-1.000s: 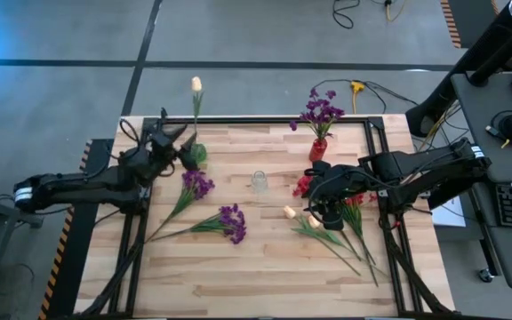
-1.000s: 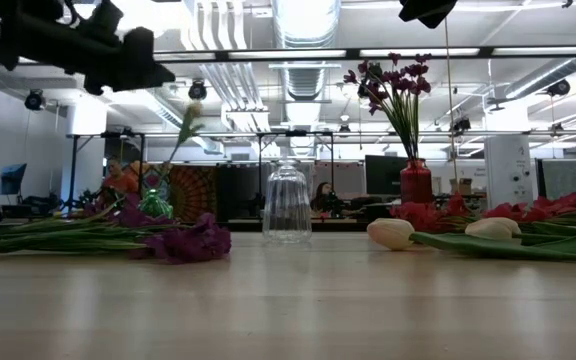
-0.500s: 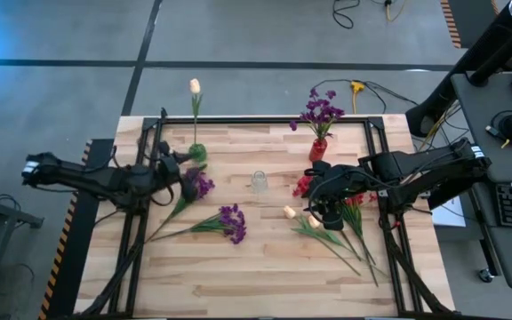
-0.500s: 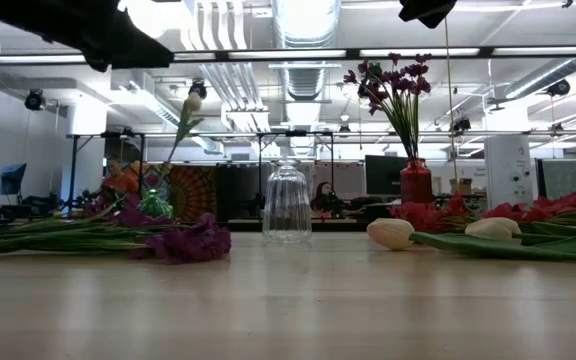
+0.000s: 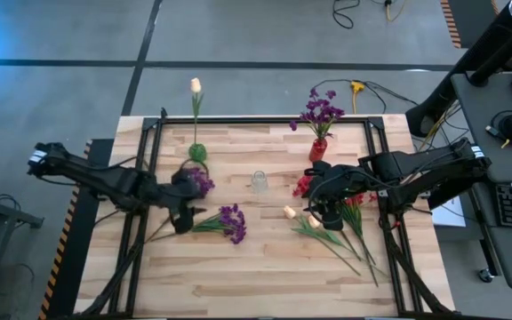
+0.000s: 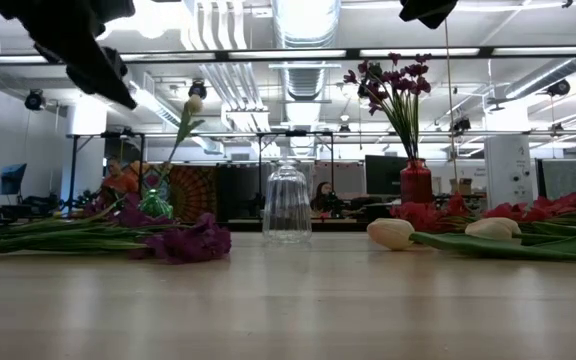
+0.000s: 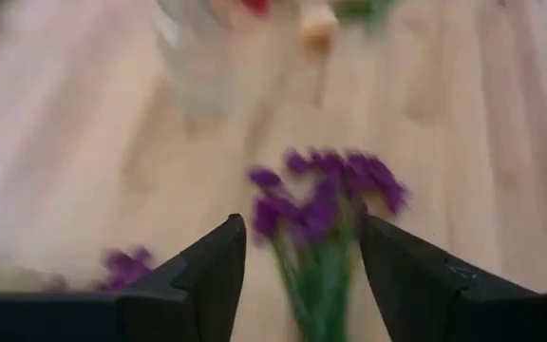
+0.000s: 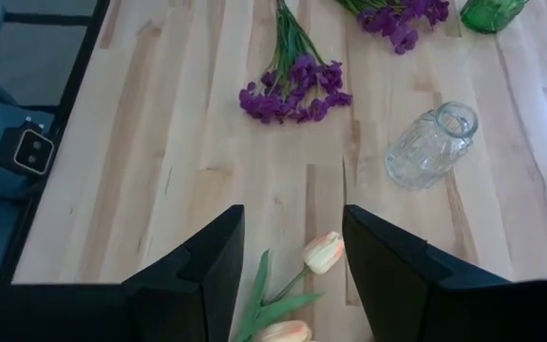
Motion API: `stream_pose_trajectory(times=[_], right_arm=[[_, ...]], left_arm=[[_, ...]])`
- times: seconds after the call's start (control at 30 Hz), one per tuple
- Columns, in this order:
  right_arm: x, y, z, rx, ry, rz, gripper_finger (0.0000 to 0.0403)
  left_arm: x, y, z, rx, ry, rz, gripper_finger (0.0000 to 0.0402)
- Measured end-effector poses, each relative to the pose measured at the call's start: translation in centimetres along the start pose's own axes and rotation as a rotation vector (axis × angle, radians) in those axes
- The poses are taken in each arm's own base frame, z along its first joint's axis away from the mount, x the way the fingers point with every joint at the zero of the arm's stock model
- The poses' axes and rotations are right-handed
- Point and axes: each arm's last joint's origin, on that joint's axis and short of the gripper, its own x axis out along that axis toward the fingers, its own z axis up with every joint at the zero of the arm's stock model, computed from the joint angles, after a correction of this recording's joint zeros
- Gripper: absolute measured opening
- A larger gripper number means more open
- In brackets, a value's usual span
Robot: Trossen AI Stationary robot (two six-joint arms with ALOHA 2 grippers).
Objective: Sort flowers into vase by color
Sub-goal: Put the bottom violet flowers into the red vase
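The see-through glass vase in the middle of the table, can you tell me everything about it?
The clear vase looks like ribbed glass, with a rounded bell-shaped body, a narrower neck and an open mouth. It stands upright near the middle of the wooden table, and it is empty: no stem is in it. Nothing touches it but the tabletop. The red blossoms lie to one side, purple flowers to the other, both apart from it. From the low view you can see the room right through it.
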Motion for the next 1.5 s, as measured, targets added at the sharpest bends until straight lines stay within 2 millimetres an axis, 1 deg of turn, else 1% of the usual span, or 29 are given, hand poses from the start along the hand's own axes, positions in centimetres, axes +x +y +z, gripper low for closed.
stream_pose_trajectory(times=[0.17, 0.3, 0.5, 0.67, 0.83, 1.0, 1.13, 1.27, 1.37, 1.5], right_arm=[[-0.2, 0.1, -0.3, 0.051, 0.023, 0.002, 0.0171], [-0.3, 0.4, -0.7, 0.107, 0.063, 0.004, 0.0176], [-0.4, 1.0, -1.3, 0.175, 0.110, 0.006, 0.0215], [-0.4, 1.7, -1.4, 0.157, 0.120, 0.023, 0.0242], [-0.4, 2.1, -1.5, 0.144, 0.123, 0.034, 0.0253], [-0.4, 2.1, -1.6, 0.144, 0.127, 0.033, 0.0251], [-0.3, 2.1, -1.6, 0.137, 0.130, 0.039, 0.0249], [-0.3, 2.1, -1.7, 0.129, 0.137, 0.039, 0.0249], [-0.3, 2.1, -1.7, 0.124, 0.140, 0.039, 0.0249], [-0.2, 2.1, -1.8, 0.122, 0.144, 0.037, 0.0249]], left_arm=[[1.9, -0.9, -1.0, -0.024, 0.157, 0.007, 0.0220], [3.3, -2.1, -2.0, -0.025, 0.240, 0.013, 0.0234], [4.8, -3.9, -3.4, -0.039, 0.339, 0.047, 0.0237], [6.1, -4.9, -4.8, -0.021, 0.418, 0.092, 0.0237], [7.3, -5.2, -6.0, -0.021, 0.464, 0.173, 0.0237], [8.7, -5.3, -7.1, -0.007, 0.517, 0.230, 0.0232], [9.6, -5.3, -7.8, 0.003, 0.552, 0.264, 0.0216], [10.1, -5.4, -8.0, 0.003, 0.566, 0.277, 0.0186], [10.1, -5.5, -8.0, -0.006, 0.565, 0.271, 0.0152], [9.9, -5.5, -7.8, -0.021, 0.550, 0.263, 0.0092]])
